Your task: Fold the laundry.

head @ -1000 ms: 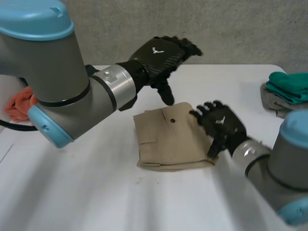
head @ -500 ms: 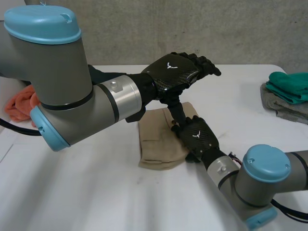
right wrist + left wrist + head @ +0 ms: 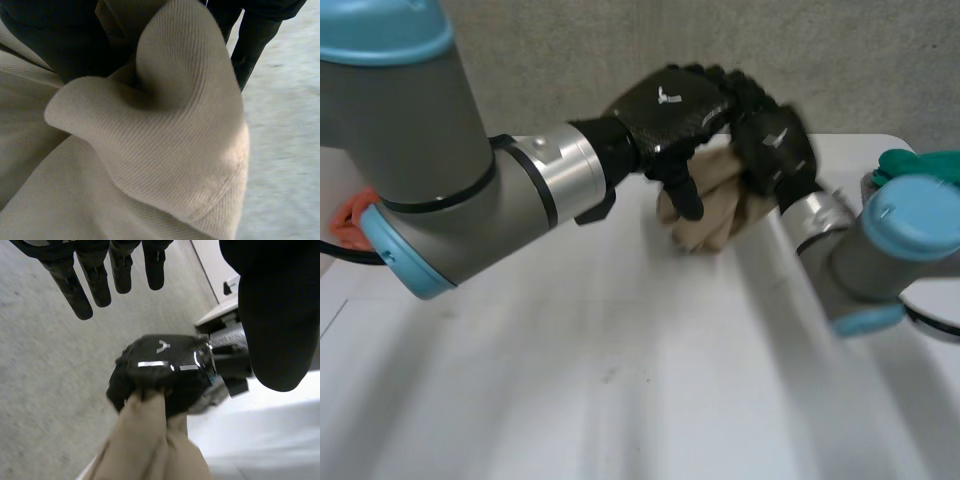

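Tan garment, bunched and lifted, gripped by right hand near 1 o'clock of table, left hand straight-fingered at garment's 11 o'clock; step likely transfer; next needs flat set-down.

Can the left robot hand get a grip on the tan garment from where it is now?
Probably yes. The left robot hand is open right beside the tan garment, which the right robot hand holds up in a bunch. Nothing stands between them.
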Controlling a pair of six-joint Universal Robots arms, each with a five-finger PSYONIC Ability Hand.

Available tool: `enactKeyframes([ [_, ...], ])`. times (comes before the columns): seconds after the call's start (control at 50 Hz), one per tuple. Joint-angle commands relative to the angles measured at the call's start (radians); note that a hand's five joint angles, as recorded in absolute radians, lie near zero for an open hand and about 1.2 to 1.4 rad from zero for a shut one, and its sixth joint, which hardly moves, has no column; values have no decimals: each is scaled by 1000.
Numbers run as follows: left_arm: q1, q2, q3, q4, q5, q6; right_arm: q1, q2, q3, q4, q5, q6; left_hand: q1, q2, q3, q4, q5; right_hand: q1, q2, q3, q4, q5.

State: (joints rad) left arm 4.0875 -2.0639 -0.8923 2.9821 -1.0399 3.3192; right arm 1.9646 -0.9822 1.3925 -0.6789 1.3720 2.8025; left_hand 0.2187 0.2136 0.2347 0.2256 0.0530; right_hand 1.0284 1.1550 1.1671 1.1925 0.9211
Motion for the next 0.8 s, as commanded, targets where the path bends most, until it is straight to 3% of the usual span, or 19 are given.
enactKeyframes([
  [0.02, 25, 56, 3, 57, -14, -62, -166, -16, -200, 18, -5, 138, 54, 59, 38, 47, 45, 368, 241, 229, 204, 301],
  [0.16, 34, 67, 3, 90, -14, -127, -351, 42, -354, -10, -25, 278, 56, 62, 41, 50, 48, 368, 241, 229, 204, 301],
  [0.3, 30, 64, -7, 92, -14, -130, -530, 203, -490, -57, -135, 315, 56, 62, 41, 50, 48, 368, 241, 229, 204, 301],
  [0.48, 27, 54, -28, 92, -15, -130, -722, 528, -602, -137, -419, 362, 62, 67, 46, 55, 54, 368, 241, 229, 204, 301],
  [0.56, 27, 53, -56, 94, -14, -127, -780, 605, -587, -136, -525, 364, 65, 70, 49, 58, 56, 368, 241, 229, 204, 301],
  [0.8, 20, 41, -73, 92, -19, -124, -851, 559, -494, -148, -603, 364, 71, 76, 55, 64, 62, 368, 241, 229, 204, 301],
])
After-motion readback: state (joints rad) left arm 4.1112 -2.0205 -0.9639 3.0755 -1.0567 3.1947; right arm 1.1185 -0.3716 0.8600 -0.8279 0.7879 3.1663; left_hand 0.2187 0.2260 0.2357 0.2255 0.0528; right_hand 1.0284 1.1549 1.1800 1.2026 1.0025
